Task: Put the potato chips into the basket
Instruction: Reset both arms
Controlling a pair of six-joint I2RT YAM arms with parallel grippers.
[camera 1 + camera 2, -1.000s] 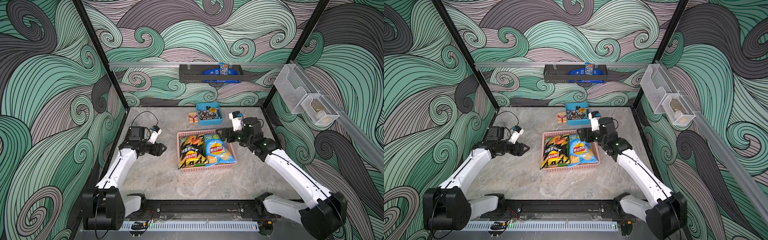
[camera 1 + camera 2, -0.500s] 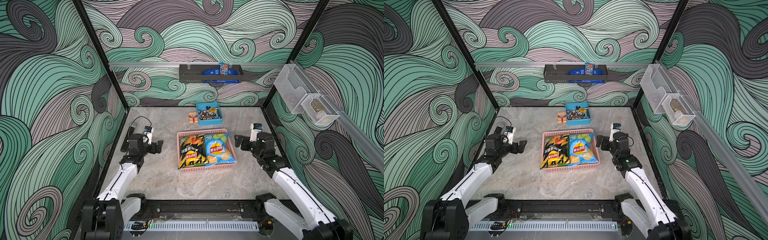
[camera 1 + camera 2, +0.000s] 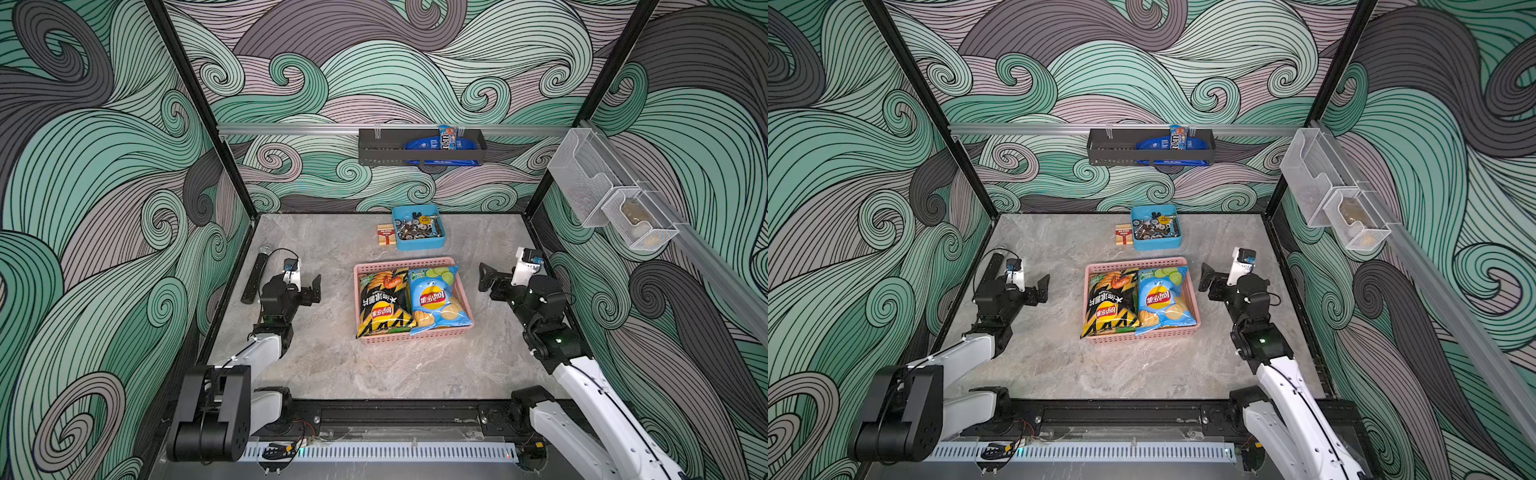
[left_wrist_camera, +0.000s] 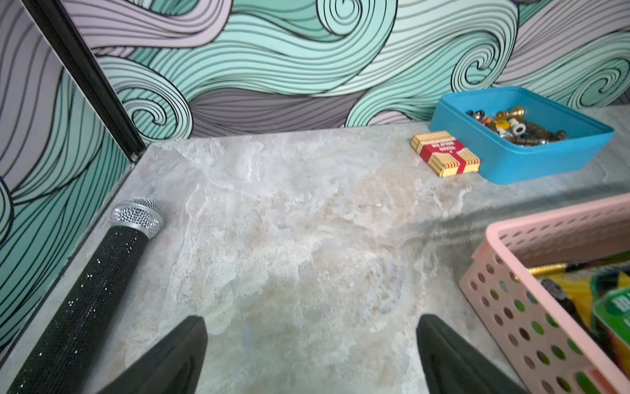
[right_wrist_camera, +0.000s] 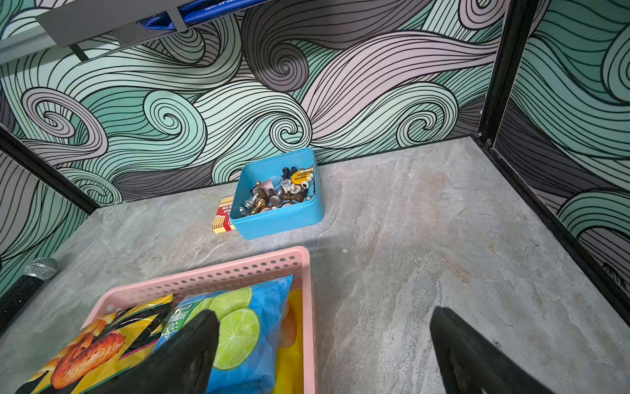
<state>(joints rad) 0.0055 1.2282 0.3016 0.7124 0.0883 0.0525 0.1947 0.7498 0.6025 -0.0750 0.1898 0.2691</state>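
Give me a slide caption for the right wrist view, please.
Open right gripper beside pink basket holding black-and-yellow chip bag and light blue bag.

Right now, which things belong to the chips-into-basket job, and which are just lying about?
Job: pink basket, black-and-yellow chip bag, light blue chip bag, green chip bag, yellow chip bag (both mostly covered).
Lying about: blue tray, red-and-cream box, microphone, wall rack.
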